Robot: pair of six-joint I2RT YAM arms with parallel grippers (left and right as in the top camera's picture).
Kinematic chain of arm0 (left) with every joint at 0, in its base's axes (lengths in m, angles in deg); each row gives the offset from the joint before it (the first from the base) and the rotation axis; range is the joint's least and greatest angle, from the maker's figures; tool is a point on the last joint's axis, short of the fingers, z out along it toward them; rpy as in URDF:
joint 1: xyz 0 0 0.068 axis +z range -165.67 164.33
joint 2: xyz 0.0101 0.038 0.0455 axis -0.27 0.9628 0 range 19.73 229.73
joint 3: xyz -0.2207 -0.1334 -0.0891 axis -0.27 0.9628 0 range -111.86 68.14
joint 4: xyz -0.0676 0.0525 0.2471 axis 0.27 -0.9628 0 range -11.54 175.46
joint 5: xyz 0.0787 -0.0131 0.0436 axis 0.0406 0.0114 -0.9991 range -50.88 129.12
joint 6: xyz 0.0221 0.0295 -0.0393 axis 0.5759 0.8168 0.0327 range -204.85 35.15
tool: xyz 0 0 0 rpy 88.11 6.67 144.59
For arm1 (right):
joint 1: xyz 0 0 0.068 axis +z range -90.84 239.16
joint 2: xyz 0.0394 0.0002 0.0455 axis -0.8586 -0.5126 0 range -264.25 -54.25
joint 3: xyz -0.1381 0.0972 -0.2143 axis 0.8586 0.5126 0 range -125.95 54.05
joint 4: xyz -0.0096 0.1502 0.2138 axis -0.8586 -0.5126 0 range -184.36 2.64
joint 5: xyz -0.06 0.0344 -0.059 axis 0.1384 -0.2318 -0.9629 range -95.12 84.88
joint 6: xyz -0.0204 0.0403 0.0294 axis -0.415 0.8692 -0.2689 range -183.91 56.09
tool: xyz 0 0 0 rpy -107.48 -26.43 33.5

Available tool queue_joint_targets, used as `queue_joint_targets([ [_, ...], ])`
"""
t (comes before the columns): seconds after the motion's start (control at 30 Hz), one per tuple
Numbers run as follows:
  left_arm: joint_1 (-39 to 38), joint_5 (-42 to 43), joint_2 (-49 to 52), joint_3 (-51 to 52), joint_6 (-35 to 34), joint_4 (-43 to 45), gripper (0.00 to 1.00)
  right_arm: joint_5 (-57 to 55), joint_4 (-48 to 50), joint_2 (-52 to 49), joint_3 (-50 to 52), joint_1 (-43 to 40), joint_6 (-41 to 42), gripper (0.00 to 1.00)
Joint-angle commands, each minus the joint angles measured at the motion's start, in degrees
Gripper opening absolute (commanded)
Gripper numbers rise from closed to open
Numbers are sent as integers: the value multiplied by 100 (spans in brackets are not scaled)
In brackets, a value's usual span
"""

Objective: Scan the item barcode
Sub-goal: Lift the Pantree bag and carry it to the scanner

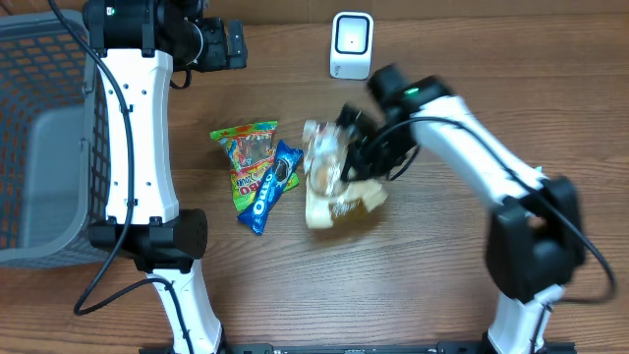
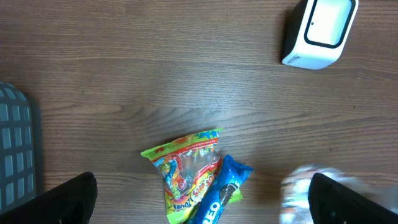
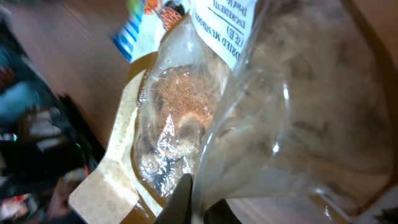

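The item is a clear plastic bag of dried mushrooms (image 1: 334, 187) with a tan card backing, blurred and lifted just over the table's middle. My right gripper (image 1: 356, 147) is shut on the bag's right side. In the right wrist view the film (image 3: 249, 93) fills the picture and is pinched between the dark fingers (image 3: 181, 200) of the gripper (image 3: 202, 202). A printed white label (image 3: 227, 25) shows at the top. The white scanner (image 1: 351, 44) stands at the back centre, also seen as the scanner (image 2: 320, 31). My left gripper (image 1: 231, 44) hangs open at the back left, holding nothing.
A colourful gummy bag (image 1: 251, 152) and a blue Oreo pack (image 1: 273, 187) lie left of the held bag; both show under the left gripper (image 2: 208, 199). A grey mesh basket (image 1: 39, 128) fills the left edge of the table.
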Motion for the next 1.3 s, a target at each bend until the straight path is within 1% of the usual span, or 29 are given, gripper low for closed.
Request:
queue_joint_targets([
  [0.0,22,-20,57,-31,-15,17,100,481,339,942,-282,-256,-245,4],
  [0.03,22,-20,57,-31,-15,17,100,448,520,1198,-426,-378,-151,4],
  [0.1,22,-20,55,-31,-17,17,100,229,656,1399,-621,-470,133,4],
  [0.2,22,-20,55,-31,-15,17,100,120,629,1589,-903,-511,162,4],
  [0.37,22,-20,57,-31,-15,17,100,-98,153,1967,-1064,-527,-299,4],
  [0.47,22,-20,57,-31,-17,17,100,-490,-57,2310,-1064,-560,-295,4],
  [0.57,22,-20,57,-31,-15,17,100,-527,-96,2586,-1064,-557,-299,4],
  [0.63,22,-20,57,-31,-15,17,100,-507,-116,2723,-1062,-544,-461,4],
  [0.87,22,-20,57,-31,-15,17,100,-509,-136,2761,-1058,-540,-704,4],
  [1.07,22,-20,55,-31,-15,17,100,-660,-7,2723,-1056,-540,-717,4],
  [1.13,22,-20,57,-31,-15,17,100,-931,170,2638,-1025,-540,-448,4],
  [1.2,22,-20,57,-31,-15,17,100,-1589,455,2496,-944,-498,-7,4],
  [1.27,22,-20,57,-33,-15,17,100,-2507,769,2275,-857,-369,350,4],
])
